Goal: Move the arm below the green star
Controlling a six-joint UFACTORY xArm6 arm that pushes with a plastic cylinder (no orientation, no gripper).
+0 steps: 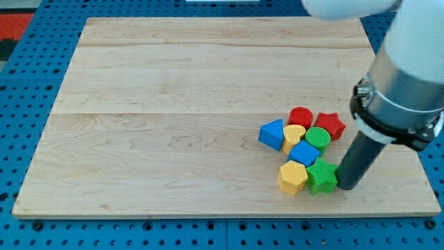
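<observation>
The green star (322, 175) lies at the lower right of a tight cluster of blocks on the wooden board (173, 104). My tip (346, 186) is at the star's right side, slightly lower than it, touching or almost touching it. The dark rod rises up and to the right from there into the arm's grey and white body.
The cluster also holds a yellow hexagon (293, 178) left of the star, a blue cube (304, 153), a green cylinder (318, 139), a yellow heart (293, 135), a blue triangle (272, 133), a red cylinder (300, 116) and a red star (330, 125). The board's bottom edge is close below.
</observation>
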